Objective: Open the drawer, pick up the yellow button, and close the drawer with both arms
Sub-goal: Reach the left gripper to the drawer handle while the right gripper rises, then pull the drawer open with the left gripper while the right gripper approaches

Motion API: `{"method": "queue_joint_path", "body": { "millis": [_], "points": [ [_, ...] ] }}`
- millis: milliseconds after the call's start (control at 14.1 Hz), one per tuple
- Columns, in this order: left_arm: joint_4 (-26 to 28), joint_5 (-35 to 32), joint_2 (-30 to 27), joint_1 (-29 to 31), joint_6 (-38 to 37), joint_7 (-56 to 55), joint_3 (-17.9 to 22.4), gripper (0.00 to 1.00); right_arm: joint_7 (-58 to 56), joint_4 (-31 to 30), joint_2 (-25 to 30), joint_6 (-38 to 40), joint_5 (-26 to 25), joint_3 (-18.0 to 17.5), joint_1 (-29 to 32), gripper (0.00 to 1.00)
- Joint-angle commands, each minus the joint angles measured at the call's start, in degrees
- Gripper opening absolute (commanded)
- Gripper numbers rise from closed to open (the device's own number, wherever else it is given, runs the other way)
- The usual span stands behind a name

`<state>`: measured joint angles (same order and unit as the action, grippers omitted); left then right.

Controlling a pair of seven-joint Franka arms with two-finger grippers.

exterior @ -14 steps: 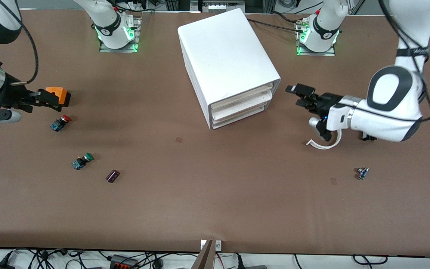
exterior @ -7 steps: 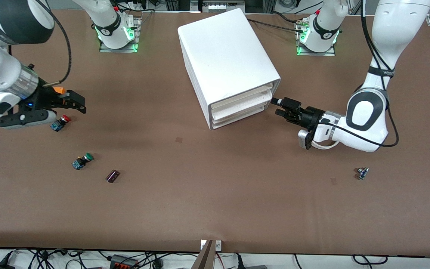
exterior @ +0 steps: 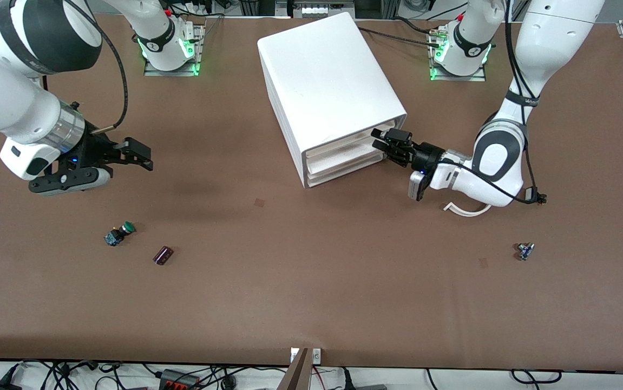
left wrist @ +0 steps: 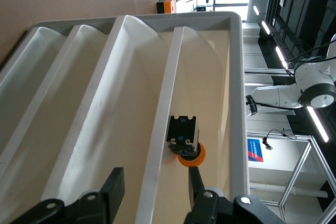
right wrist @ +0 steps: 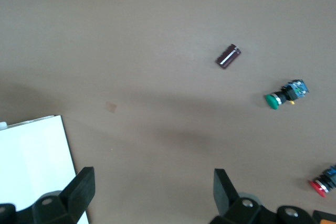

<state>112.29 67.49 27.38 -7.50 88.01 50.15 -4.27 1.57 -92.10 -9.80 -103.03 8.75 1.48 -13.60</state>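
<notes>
- Lower half of the front view, nearest the camera: a dark brown part (exterior: pixel 163 255) and a green-capped button (exterior: pixel 119 234) lie on the table (exterior: pixel 311 292) toward the right arm's end. A small blue part (exterior: pixel 525 251) lies toward the left arm's end. None of these belongs to the task.
- Middle band of the front view, right arm's end: the right gripper (exterior: pixel 141 154) hangs over bare table with its fingers spread wide and nothing between them. A red-capped button (right wrist: pixel 320 184) shows in the right wrist view. This arm is moving toward the cabinet, seemingly to help with the present step.
- Centre of the front view: the left gripper (exterior: pixel 380 139) is at the front of the cabinet (exterior: pixel 327 76), level with the upper drawer fronts.
- In the left wrist view its fingers (left wrist: pixel 113 187) stand apart on either side of a white front lip. No contact with the lip is visible.
- The button (left wrist: pixel 185 139) lies inside the drawer (left wrist: pixel 136 93), orange cap toward the gripper, touching that lip (which of the three levels cannot be told for certain).
- Step in hand: opening the drawer. All three fronts look flush with the cabinet, so the task is judged to be at its start.
- Next move: press the fingers onto the lip, then pull straight out along the drawer's travel. A skewed pull could drag the whole cabinet.
</notes>
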Motion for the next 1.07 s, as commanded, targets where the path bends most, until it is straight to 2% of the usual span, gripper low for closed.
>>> {"method": "queue_joint_path", "body": {
  "millis": [0,213,498,712,996],
  "points": [
    [2.32,1.51,-0.92,0.03,0.67,2.94,-0.38,0.52,1.07,2.19,-2.24,-2.16,0.92,0.37,-2.39,1.00],
    [3.11,1.68,-1.01,0.03,0.76,2.94,-1.44,0.41,2.20,2.19,-3.21,-5.50,1.27,0.37,-4.76,1.00],
    [3.47,1.68,-1.10,0.03,0.76,3.03,-1.44,0.23,13.17,2.19,-4.88,-10.16,1.09,0.37,-10.55,1.00],
    [2.77,1.60,-0.92,0.03,0.76,2.94,-1.44,0.04,17.33,3.33,-7.16,-13.85,0.83,0.37,-13.29,1.00],
    [-1.18,0.63,0.91,0.65,1.99,2.24,-0.74,0.03,22.58,9.82,-12.86,-14.12,1.09,0.37,-16.19,1.00]
  ]
}}
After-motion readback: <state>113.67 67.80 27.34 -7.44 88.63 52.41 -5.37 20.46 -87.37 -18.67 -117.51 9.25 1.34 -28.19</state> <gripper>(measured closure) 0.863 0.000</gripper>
